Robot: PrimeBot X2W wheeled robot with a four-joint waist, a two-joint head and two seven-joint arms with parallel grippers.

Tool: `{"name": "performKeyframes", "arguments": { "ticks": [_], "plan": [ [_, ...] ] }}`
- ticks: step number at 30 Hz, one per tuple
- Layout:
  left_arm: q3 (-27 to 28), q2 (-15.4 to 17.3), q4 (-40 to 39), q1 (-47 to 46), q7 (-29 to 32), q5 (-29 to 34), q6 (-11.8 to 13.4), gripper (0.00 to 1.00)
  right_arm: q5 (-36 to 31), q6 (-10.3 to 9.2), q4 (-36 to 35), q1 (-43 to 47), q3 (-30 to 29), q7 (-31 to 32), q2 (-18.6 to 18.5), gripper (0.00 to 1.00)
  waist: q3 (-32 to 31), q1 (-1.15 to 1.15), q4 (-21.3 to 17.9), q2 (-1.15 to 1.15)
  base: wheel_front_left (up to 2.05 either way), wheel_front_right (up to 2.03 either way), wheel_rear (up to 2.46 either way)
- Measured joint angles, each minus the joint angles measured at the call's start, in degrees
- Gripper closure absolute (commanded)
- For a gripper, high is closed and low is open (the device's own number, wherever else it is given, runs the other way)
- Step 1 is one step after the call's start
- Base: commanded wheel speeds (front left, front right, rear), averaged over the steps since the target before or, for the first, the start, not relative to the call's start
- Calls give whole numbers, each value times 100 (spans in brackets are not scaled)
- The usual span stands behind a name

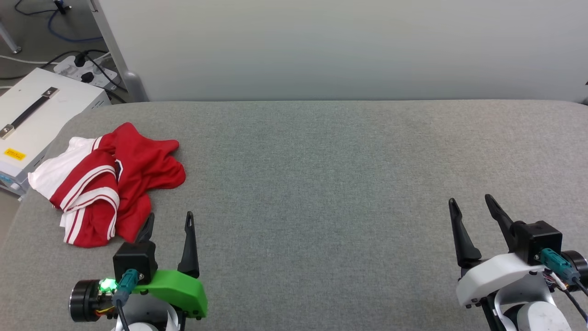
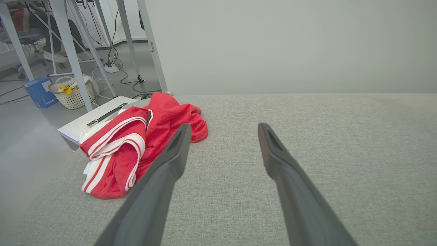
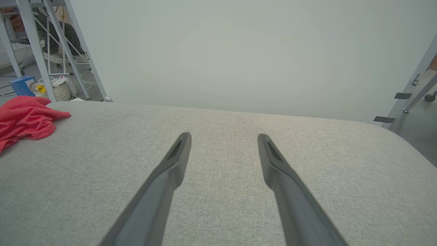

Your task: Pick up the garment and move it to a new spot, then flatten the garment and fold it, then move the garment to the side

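A grey fabric-covered table (image 1: pixel 321 184) runs wide in front of a plain pale wall, with floor, cables and metal frame legs off to the left. At the near edge the left gripper (image 1: pixel 169 215) sits with its two dark fingers spread wide and nothing between them. Its left fingertip is well above the table and clear of the garment (image 1: pixel 115 184), which is still off ahead. The right gripper (image 1: pixel 470 198) is gaping and empty too, well apart on the far side of the table.

The garment lies crumpled near the table's left edge, red folds heaped over each other, striped trim on top and a white sleeve reaching the edge. The pick-up looks like the step in hand, and the left arm is the obvious one for it. I'd go for a raised ridge, say the striped fold nearest the fingers. The fingers should come down either side of it and pinch few layers, not the whole heap. I'd then lift it high enough that the trailing cloth doesn't drag, and carry it toward the open middle.

Beyond the edge a white case (image 1: pixel 36 115) with a dark handle sits shut. Further off a white lattice basket (image 2: pixel 73 97) holds something yellow among pale bits, and what the blue box (image 2: pixel 39 92) beside it holds I can't tell
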Motion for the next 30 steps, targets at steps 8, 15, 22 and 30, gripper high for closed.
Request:
{"name": "performKeyframes", "arguments": {
  "ticks": [8,15,22,30],
  "plan": [
    [0,0,-11,0,-90,-55,-25,0,2,0,-12,-18,-5,-97,0,0,16,0,-5,0,0,0,0],
    [-7,0,100,1,-188,-103,-55,0,-9,0,91,-19,20,-185,0,0,25,0,-9,0,0,0,0],
    [-15,0,201,1,-265,-115,-81,0,-8,0,143,-43,29,-275,1,0,36,0,-12,0,0,0,0],
    [-8,0,146,0,-350,-164,-108,0,-4,0,96,-94,30,-346,1,0,53,0,-1,0,0,0,0]
  ]
}}
